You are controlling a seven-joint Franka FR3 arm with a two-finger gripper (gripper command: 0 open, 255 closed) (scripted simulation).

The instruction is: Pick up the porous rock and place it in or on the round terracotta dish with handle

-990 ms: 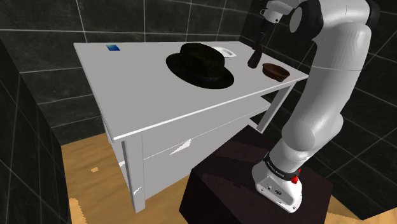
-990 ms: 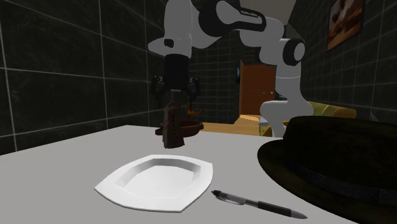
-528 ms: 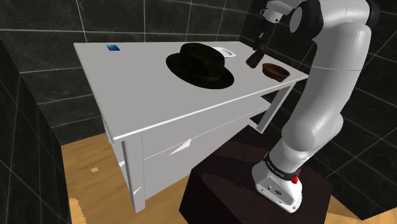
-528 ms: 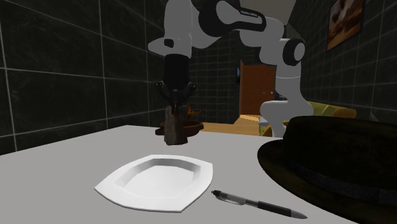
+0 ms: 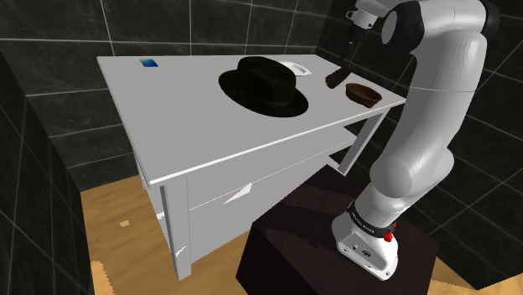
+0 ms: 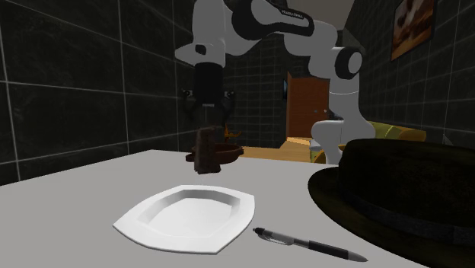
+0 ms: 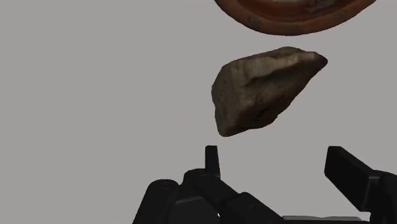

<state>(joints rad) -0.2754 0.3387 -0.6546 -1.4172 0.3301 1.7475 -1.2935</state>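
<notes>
White arm (image 5: 427, 126), rounded glossy links, dark grey joints; black band (image 5: 366, 223) with white lettering above base, small red button (image 5: 389, 237) beside it; pale lettering (image 6: 289, 13) on dark upper joint; all-black tool (image 7: 276, 156), two flat angular fingers (image 7: 347, 168)

Brown pitted rock (image 7: 264, 89), loose on white table (image 5: 184, 109), just beside round reddish-brown dish (image 7: 286, 16).

The white arm (image 5: 423, 126) stood tall from its base, folded at its dark upper joint and stretched toward the shoulder view's upper left. Its wrist was bent down, so the black gripper (image 5: 345, 57) hung pointing steeply at the worktop. In the wrist view the two fingers (image 7: 212, 160) stood well apart, with nothing clasped between them.
</notes>
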